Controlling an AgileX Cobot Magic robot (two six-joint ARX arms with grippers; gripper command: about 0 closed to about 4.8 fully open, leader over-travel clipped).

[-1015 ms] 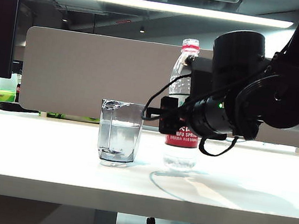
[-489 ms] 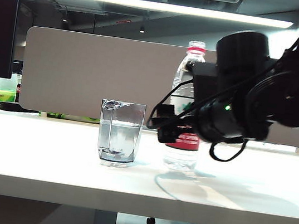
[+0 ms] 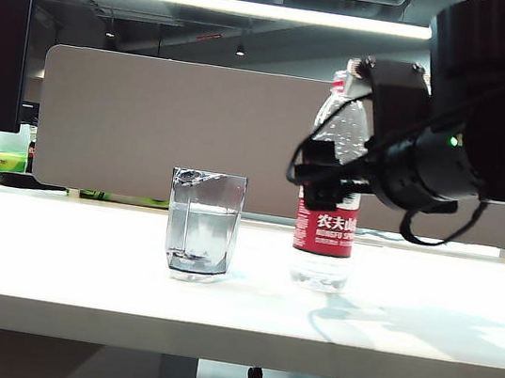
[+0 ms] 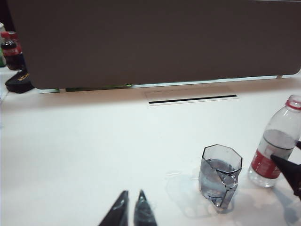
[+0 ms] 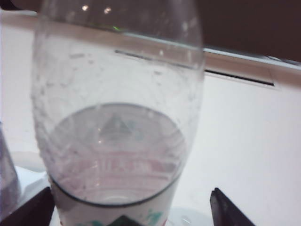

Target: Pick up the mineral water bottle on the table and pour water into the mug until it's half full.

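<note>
Reading this as the release after the pour: mineral water bottle (image 3: 327,221) stands upright on the table (image 3: 79,268), just right of the mug (image 3: 202,224), not touching it. Mug looks roughly half full of water (image 3: 201,231), so I judge the pouring done, though the exact level is hard to call through the smoky glass.

Right gripper (image 5: 131,207) is at the bottle's upper body, jaws spread wide, dark fingertips (image 5: 225,209) either side of the bottle with gaps visible, so nothing is gripped. In the exterior view it sits at the top of the label, below the bottle's shoulder. Probably spread that wide to clear the bottle without tipping it.

Left gripper (image 4: 131,214) hangs over bare table near the front, well apart from mug and bottle; its fingertips sit close together, nearly closed, holding nothing. I'd say it's parked out of the way since the task needs one arm.

Bottle is partly filled, cap off as far as I can tell.
</note>
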